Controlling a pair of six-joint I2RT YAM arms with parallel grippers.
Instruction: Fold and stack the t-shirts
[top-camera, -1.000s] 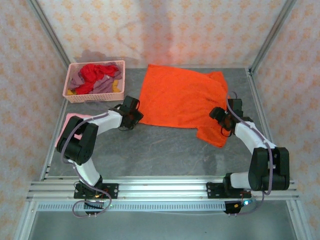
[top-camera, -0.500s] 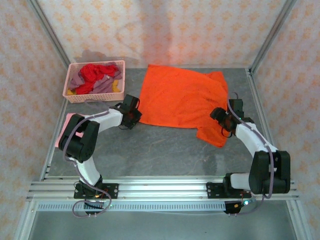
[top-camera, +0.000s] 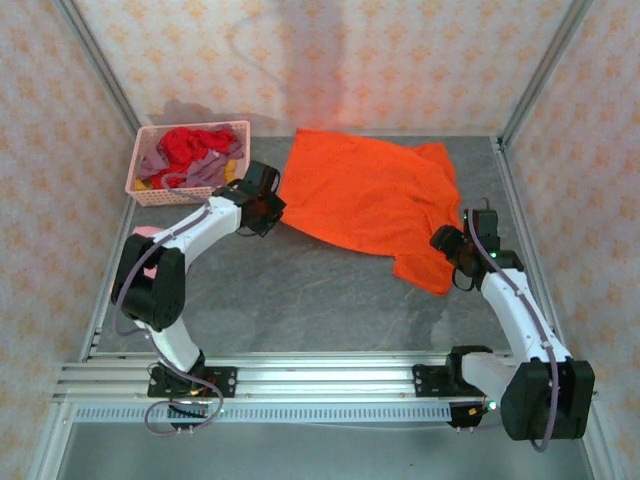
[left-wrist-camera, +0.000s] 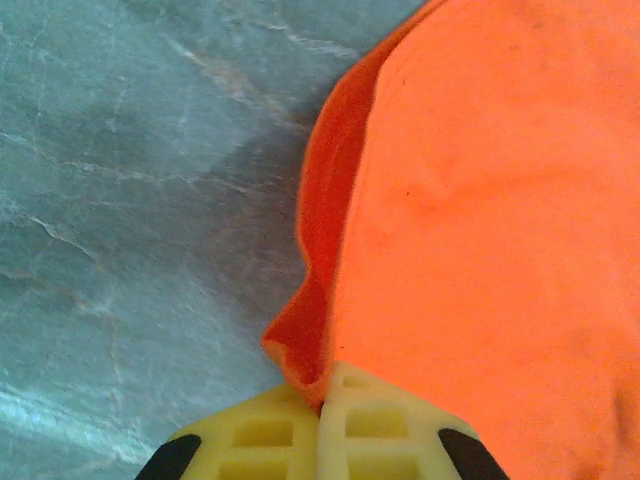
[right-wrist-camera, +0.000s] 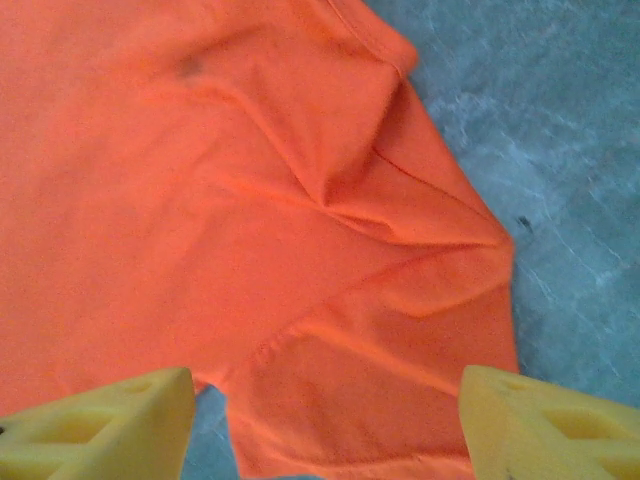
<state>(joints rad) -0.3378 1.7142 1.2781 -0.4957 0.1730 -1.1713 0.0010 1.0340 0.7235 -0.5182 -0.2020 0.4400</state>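
my left end effector (left-wrist-camera: 320, 402) is clamped on the bright orange cloth t-shirt (top-camera: 365, 195) by a thin edge; a tug could slip it. my right end effector (right-wrist-camera: 325, 420) stands apart.

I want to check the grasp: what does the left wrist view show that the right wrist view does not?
Left wrist: the left hand, shut on a raised edge of the bright orange cloth t-shirt. Right wrist: the right hand, open over a wrinkled sleeve. Both: orange cloth on the grey stone-patterned table.
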